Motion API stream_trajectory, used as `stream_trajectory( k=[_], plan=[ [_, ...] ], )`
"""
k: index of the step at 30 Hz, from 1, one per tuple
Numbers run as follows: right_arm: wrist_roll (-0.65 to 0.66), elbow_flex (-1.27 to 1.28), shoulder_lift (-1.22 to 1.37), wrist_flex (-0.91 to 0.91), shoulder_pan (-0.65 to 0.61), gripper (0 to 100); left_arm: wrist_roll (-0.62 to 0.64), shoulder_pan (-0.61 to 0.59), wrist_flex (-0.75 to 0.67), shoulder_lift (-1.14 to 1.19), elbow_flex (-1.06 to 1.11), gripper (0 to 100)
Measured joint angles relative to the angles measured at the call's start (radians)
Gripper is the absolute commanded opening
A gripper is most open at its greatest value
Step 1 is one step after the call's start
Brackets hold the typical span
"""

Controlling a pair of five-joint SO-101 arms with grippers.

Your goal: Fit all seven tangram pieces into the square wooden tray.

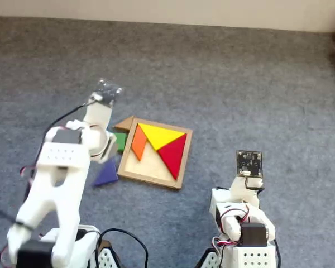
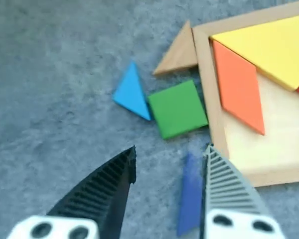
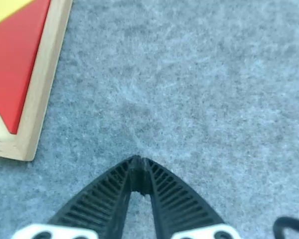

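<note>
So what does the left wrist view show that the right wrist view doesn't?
Left wrist's extras: the open left gripper, a dark blue piece, the green square, light blue triangle, tan triangle and orange parallelogram. Right wrist's extra: the shut right gripper. Shared: the wooden tray, red triangle, yellow triangle, grey carpet.

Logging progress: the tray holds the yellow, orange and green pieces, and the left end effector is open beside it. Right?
No. The tray holds the red piece, not a green one; the green square lies on the carpet outside it, as the left wrist view shows. The left end effector is open beside it.
</note>
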Motion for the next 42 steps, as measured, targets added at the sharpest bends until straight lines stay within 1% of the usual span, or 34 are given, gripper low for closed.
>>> stream_trajectory(
  k=[3,8,12,15,18,21,26,31,42],
  plan=[
    [0.000,0.000,0.000,0.000,0.000,1.0,0.049,0.029,-0.005,0.124,-0.064,22],
    [0.000,0.000,0.000,0.000,0.000,1.0,0.080,0.035,-0.006,0.296,-0.173,22],
    [0.000,0.000,0.000,0.000,0.000,1.0,0.132,0.035,-0.006,0.381,-0.239,22],
    [0.000,0.000,0.000,0.000,0.000,1.0,0.140,0.038,-0.006,0.427,-0.282,22],
    [0.000,0.000,0.000,0.000,0.000,1.0,0.140,0.035,-0.041,0.466,-0.316,22],
    [0.000,0.000,0.000,0.000,0.000,1.0,0.140,-0.003,-0.081,0.512,-0.354,22],
    [0.000,0.000,0.000,0.000,0.000,1.0,0.141,-0.041,-0.089,0.612,-0.417,22],
    [0.000,0.000,0.000,0.000,0.000,1.0,0.143,-0.078,-0.092,0.660,-0.445,22],
    [0.000,0.000,0.000,0.000,0.000,1.0,0.143,-0.091,-0.092,0.687,-0.446,22]
  ],
)
